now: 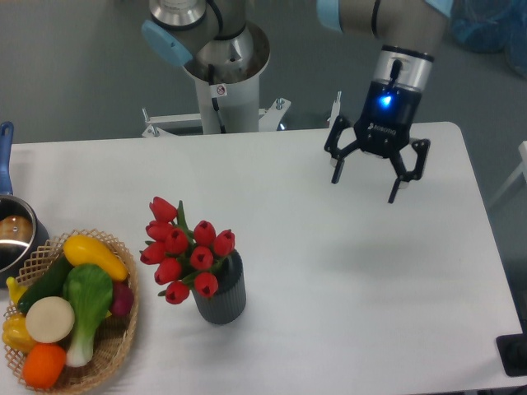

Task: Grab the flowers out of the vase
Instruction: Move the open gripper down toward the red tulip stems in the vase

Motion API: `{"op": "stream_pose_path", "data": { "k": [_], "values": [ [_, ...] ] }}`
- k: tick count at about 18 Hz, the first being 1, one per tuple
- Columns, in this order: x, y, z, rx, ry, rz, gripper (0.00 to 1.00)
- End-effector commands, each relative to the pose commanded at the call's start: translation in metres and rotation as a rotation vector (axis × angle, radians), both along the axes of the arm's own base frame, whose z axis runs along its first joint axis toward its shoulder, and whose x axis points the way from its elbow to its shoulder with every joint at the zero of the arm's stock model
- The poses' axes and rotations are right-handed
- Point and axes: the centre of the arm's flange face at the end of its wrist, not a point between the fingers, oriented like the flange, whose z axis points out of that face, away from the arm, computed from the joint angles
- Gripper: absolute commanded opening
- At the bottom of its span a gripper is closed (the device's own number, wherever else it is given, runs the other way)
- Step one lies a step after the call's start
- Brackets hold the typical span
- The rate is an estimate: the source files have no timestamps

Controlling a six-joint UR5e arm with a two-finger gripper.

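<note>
The flowers (185, 251), a bunch of red tulip buds with green leaves, stand in the vase (221, 295), a small dark grey ribbed cylinder on the left half of the white table. Their stems are hidden inside it. My gripper (364, 186) hangs above the table's far right part, well to the right of the flowers and farther back. Its two black fingers are spread wide and hold nothing.
A wicker basket (115, 350) of toy vegetables sits at the front left, close beside the vase. A steel pot (14, 236) with a blue handle is at the left edge. The arm's base column (222, 90) rises behind the table's far edge (247, 136).
</note>
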Motion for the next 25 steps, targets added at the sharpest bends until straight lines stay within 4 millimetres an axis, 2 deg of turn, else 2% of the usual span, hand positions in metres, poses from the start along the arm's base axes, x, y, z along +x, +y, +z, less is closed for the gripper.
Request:
{"op": "stream_pose_path", "data": {
  "k": [2, 5, 7, 13, 21, 25],
  "values": [
    [0.010, 0.015, -0.004, 0.010, -0.011, -0.038, 1.00],
    [0.013, 0.038, -0.022, 0.001, -0.029, -0.086, 1.00],
    [0.022, 0.057, -0.029, -0.001, -0.037, -0.127, 1.00],
    [0.039, 0.070, -0.038, 0.039, -0.088, -0.166, 1.00],
    [0.070, 0.105, -0.049, 0.049, -0.111, -0.256, 1.00],
    [0.078, 0.104, -0.061, 0.042, -0.120, -0.269, 1.00]
  ]
}}
